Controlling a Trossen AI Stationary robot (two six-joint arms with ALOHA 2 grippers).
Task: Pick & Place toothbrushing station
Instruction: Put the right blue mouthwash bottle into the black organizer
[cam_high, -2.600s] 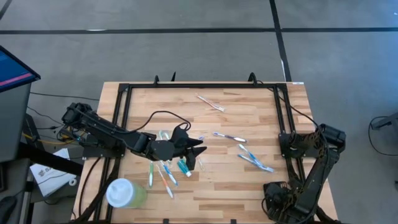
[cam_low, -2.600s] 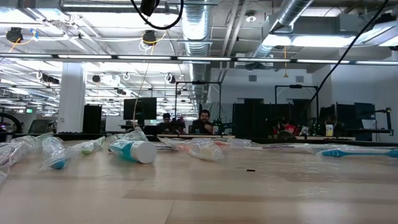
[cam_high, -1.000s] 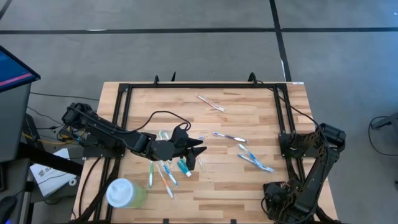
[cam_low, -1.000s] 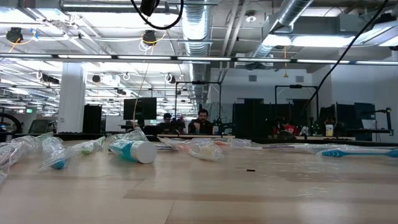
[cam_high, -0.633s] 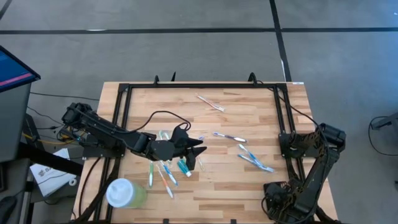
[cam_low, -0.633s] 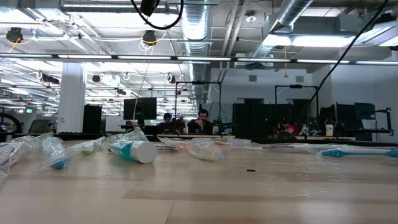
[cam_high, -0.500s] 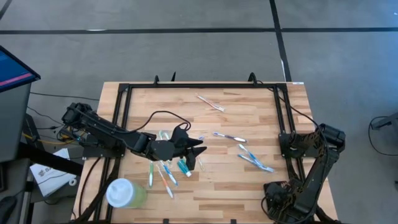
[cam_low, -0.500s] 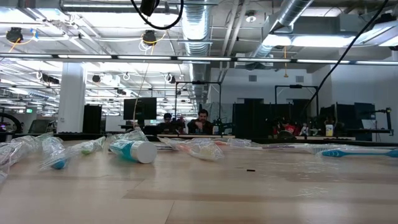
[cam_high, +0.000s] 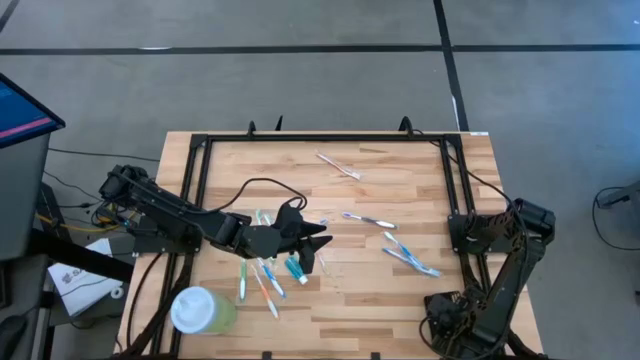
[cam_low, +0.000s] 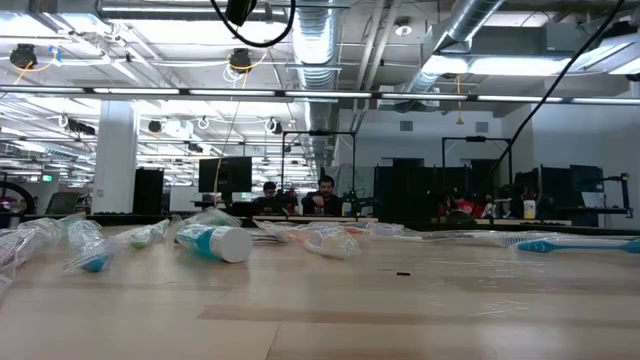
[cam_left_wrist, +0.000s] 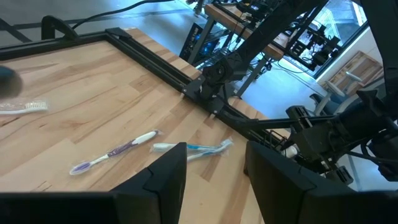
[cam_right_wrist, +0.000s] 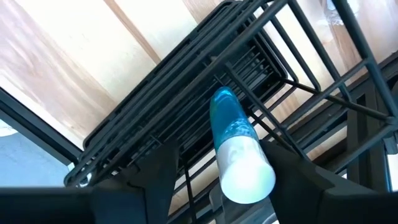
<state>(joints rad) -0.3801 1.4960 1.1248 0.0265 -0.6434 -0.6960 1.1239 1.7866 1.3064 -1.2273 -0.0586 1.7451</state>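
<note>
A black wire holder (cam_right_wrist: 155, 118) with a slotted, grid-like top fills the right wrist view, against pale wood and the black frame rails of the table (cam_high: 400, 300). In the overhead view it cannot be picked out. It is lost in the dark bulk of the folded right arm (cam_high: 500, 275) at the table's near right corner.

A blue toothpaste tube with a white cap (cam_right_wrist: 239, 149) pokes out of the holder between the fingers of the right gripper (cam_right_wrist: 224, 152). The fingers are apart, with a clear gap on one side of the tube. It is hard to tell whether the other finger touches it.

The left gripper (cam_high: 318, 245) hangs over the middle of the table. Its fingers are moderately apart and hold nothing; bare wood shows between them in its own wrist view. Just beside it lie a teal toothpaste tube (cam_high: 295, 267) and a loose bunch of toothbrushes (cam_high: 262, 278).

Farther right lie a purple toothbrush (cam_high: 370, 220) and two blue toothbrushes (cam_high: 410, 258). A white toothbrush (cam_high: 338, 166) lies near the far edge. A pale green cup with a white lid (cam_high: 200, 310) stands at the near left corner.

From table height, the wrapped brushes look blurred, and two people (cam_low: 325, 195) sit far behind.
</note>
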